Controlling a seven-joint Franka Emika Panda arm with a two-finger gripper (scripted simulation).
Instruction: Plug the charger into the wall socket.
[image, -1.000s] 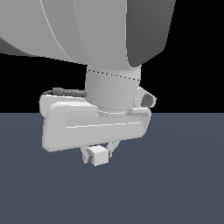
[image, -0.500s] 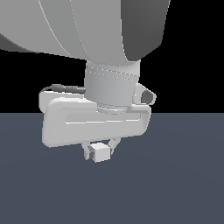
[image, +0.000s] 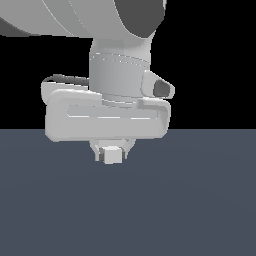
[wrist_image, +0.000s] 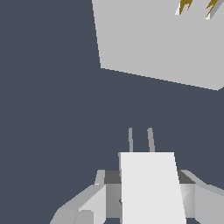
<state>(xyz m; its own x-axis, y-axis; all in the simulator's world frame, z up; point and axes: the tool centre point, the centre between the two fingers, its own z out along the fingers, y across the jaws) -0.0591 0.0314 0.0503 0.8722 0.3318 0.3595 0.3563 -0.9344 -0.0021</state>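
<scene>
— Charger (wrist_image: 151, 188) first: where is it, and what has hold of it?

— It sits clamped in the tool (wrist_image: 146, 197), fingers narrowed on its two sides. Its two thin prongs (wrist_image: 140, 140) stick out ahead, toward the wall socket (wrist_image: 157, 41). The two are apart; a band of bare dark worktop (wrist_image: 52, 109) shows between prong tips and panel.

— What could spoil the plug-in?

— Alignment, I'd say. The socket's holes (wrist_image: 197, 6) lie near the wrist picture's corner, and the prongs do not seem to point straight at them. Pushing forward like this might land the prongs on the flat face, which could twist the charger in the grip or shove the panel.

— Does the exterior view help?

— Little. It shows the tool (image: 111, 154) from outside, low over the worktop (image: 200, 200), with the charger (image: 112, 156) a small white block under the hand. Only the lower part of the socket panel shows behind it, the prongs do not appear there, and no worktop edge shows, so I cannot place things against edges or corners. Only the wrist view gives the prong-to-hole relation.
</scene>
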